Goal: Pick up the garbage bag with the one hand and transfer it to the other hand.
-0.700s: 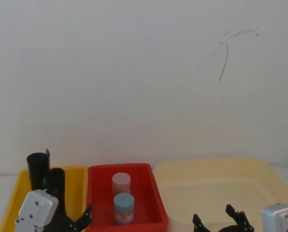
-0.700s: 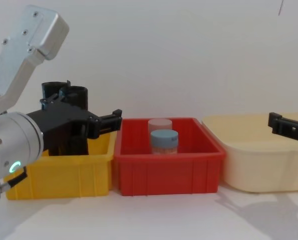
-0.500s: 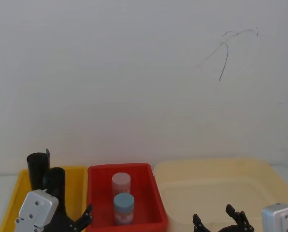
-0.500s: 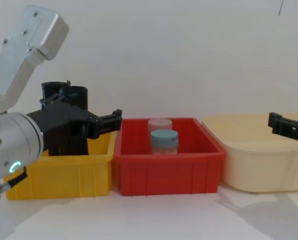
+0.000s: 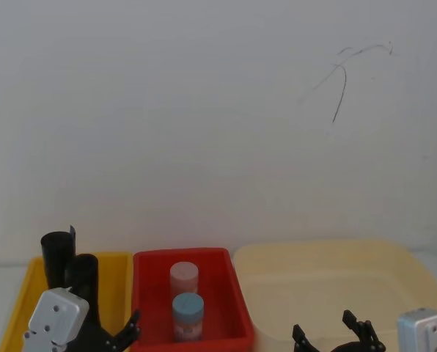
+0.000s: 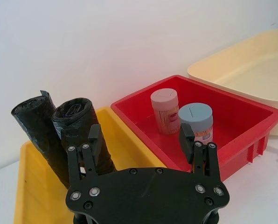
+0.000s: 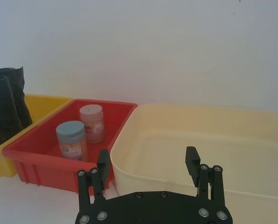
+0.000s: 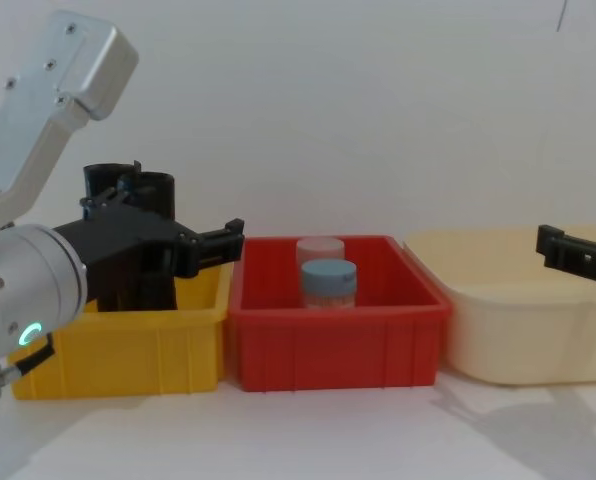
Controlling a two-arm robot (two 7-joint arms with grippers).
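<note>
The garbage bag (image 6: pixel 76 122) is a thick black glossy roll with a rounded top. It stands upright in the yellow bin (image 6: pixel 18 196) beside a slimmer black roll (image 6: pixel 35 125) with a notched rim. In the head view the garbage bag (image 5: pixel 86 274) rises just beyond my left gripper (image 5: pixel 117 334). My left gripper (image 6: pixel 139 140) is open in front of the bin, one finger close beside the bag and not touching it. The chest view shows the bag (image 8: pixel 155 195) behind my left gripper (image 8: pixel 168 238). My right gripper (image 7: pixel 147 161) hangs open in front of the cream tub (image 7: pixel 251 140).
A red bin (image 8: pixel 338 345) between the yellow bin (image 8: pixel 128 350) and the cream tub (image 8: pixel 518 330) holds a blue-lidded jar (image 8: pixel 328 283) and a pink-lidded jar (image 8: pixel 320 246). A white wall stands close behind the bins. White tabletop lies in front of them.
</note>
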